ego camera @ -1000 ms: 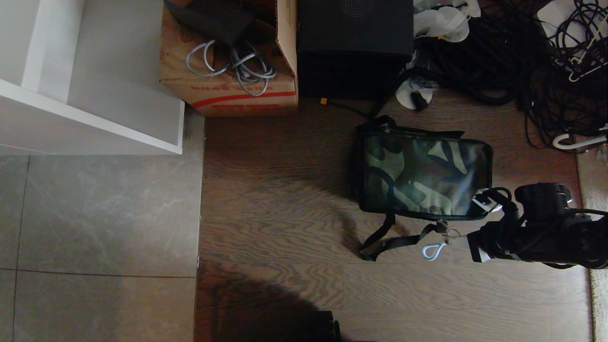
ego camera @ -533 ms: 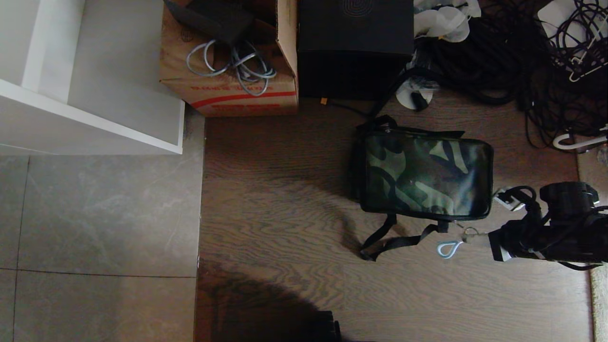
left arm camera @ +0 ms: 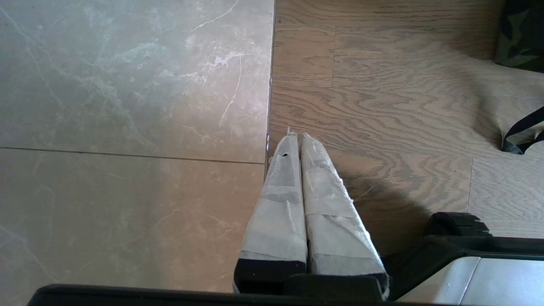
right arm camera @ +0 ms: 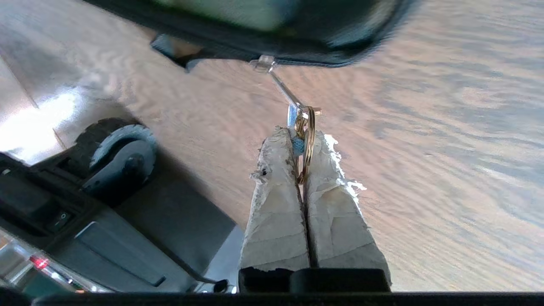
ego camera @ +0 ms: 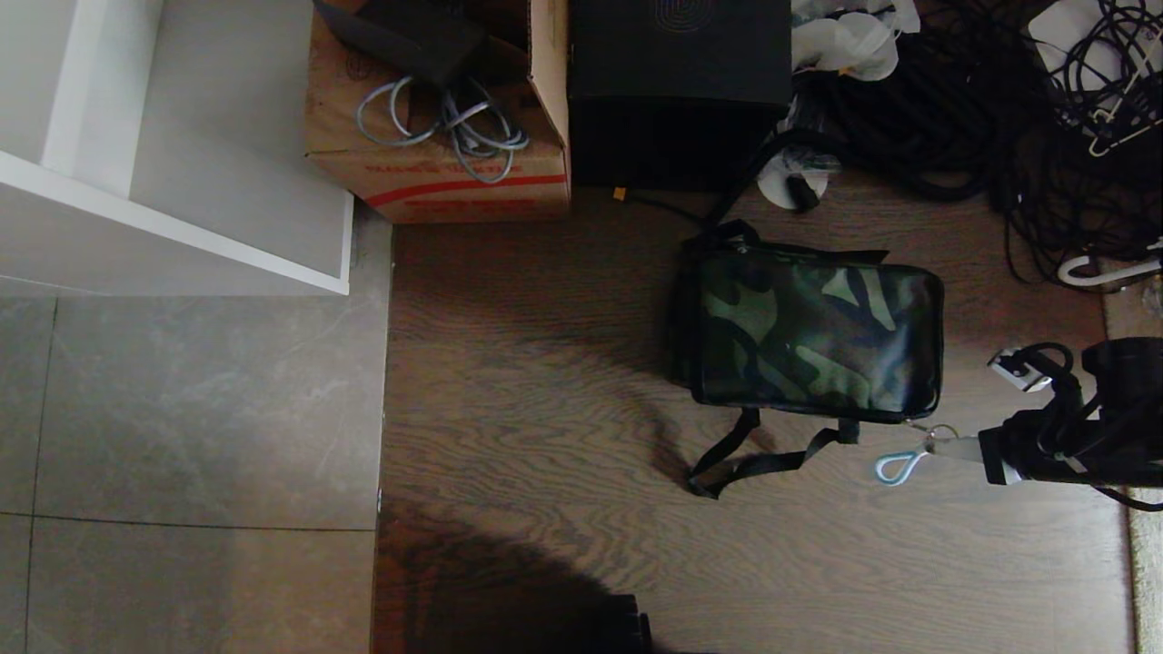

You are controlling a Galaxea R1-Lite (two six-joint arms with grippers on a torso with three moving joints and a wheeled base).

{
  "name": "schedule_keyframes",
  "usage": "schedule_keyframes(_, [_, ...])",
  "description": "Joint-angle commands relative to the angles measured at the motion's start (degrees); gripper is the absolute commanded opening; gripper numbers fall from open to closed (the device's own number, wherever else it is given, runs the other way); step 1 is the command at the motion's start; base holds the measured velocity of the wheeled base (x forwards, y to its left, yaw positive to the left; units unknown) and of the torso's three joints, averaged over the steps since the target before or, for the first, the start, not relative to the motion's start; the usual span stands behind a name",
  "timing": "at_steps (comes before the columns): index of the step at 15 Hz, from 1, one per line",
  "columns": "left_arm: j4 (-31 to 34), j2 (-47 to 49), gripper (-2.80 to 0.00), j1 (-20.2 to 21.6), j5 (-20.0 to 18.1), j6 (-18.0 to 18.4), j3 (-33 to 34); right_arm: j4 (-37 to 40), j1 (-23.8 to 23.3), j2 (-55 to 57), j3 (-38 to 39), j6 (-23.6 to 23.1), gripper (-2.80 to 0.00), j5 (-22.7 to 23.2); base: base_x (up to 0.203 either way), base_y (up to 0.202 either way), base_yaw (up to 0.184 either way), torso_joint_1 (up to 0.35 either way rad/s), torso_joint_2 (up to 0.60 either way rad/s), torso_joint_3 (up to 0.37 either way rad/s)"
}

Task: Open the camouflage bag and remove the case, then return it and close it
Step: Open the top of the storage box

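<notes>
Head view: my right hand (ego camera: 954, 447) pinches zip pull (ego camera: 901, 465) at camouflage bag (ego camera: 813, 334) corner; opening step underway. Next: drag pull round the lid. Left hand (left arm camera: 297, 138) pressed together, idle.

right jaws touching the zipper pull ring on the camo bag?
Touching. The right wrist view shows the right gripper shut on the gold metal zipper pull ring, jaws pinching it, its link running to the green-black camouflage soft bag.
</notes>
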Motion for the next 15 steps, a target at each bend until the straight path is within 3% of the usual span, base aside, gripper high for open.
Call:
schedule_keyframes(1, [0.01,0.09,-2.80,0.00,0.01,-0.01,0.00,0.00,-1.42,1.33,-1.86,-0.63,-2.80,0.38,0.000,0.000,0.000,0.000,0.00,0.000])
schedule_keyframes(10, [0.01,0.09,-2.80,0.00,0.01,-0.01,0.00,0.15,-6.74,5.55,-8.65,-1.48,-2.80,0.55,0.000,0.000,0.000,0.000,0.00,0.000])
schedule_keyframes(15, [0.01,0.09,-2.80,0.00,0.01,-0.01,0.00,-0.46,-6.75,5.65,-10.00,-0.88,-2.80,5.78,0.000,0.000,0.000,0.000,0.00,0.000])
